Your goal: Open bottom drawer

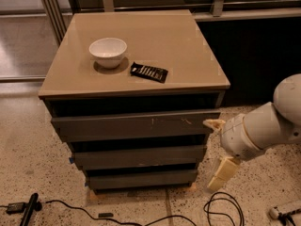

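**Hidden or cut off**
- The arm [263,126] runs out of the picture at the right, so only its wrist end shows.
- The insides of all 3 drawers are concealed behind their fronts, with dark gaps between them.
- The markings on the flat black object [149,72] cannot be read.

**Count**
- 1 table top [188,55], 3 drawer fronts, 1 white bowl [108,52], 1 flat black object, 1 gripper [217,149].

**Positions**
- The bottom drawer [141,179] is the lowest and narrowest front. It sits under the table's front edge just above the floor, below the middle drawer [138,157] and the top drawer [134,125].
- The gripper is beside the table's front-right corner, below the top and level with the middle drawer, touching no front. Its 2 fingers are spread wide: released, grasping nothing.
- The bowl stands toward the left edge, with the black object just right of it.
- Cables [221,206] lie on the floor.
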